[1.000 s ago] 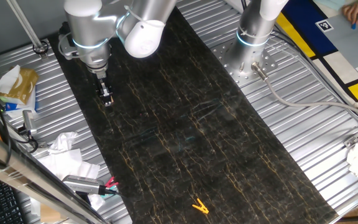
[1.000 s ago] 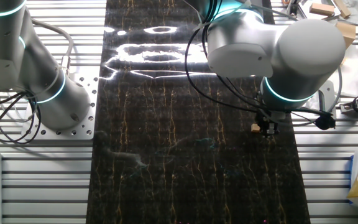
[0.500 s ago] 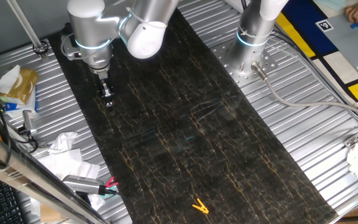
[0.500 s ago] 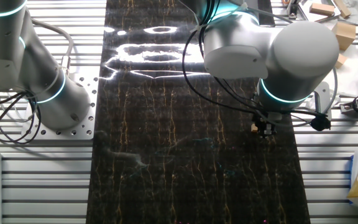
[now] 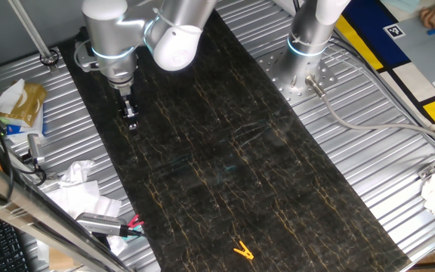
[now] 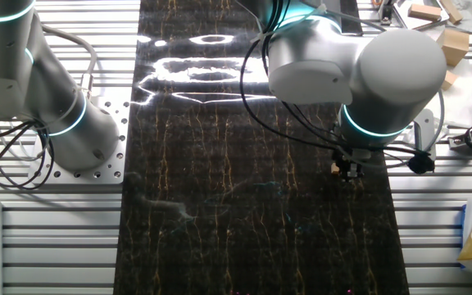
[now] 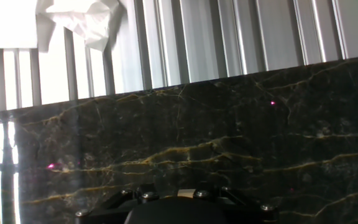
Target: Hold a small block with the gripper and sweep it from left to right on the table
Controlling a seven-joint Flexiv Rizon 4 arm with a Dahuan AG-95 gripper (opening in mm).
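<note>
so, largest first: long dark marble-like table [image 5: 225,151] with thin gold veins, bordered by ribbed silver metal [image 5: 368,143]. above its near-left edge, the silver-grey arm with the glowing blue ring [image 6: 375,127], wrist pointing straight down. below that, the small black two-finger gripper [image 5: 131,121], tips down at the slab, close to the edge by the crumpled white paper [image 5: 78,189]. smallest of all, the tiny tan wood-coloured cube [image 6: 335,167], showing only as a sliver beside the fingertips in the other fixed view; hidden in the hand view. looks pinched between partly open jaws, though the contact itself is too small to confirm.

to sweep well: keep the grip firm, hold the cube just touching the stone, wrist vertical, and travel steadily across the slab's width without pressing hard, judging by the little clearance visible. well apart from the yellow clip [image 5: 242,250] at the far end, so no obstacle there.

against half a second ago: practically unchanged. against a full second ago: wrist shifted slightly, cube now tucked closer under the fingers and less exposed.
</note>
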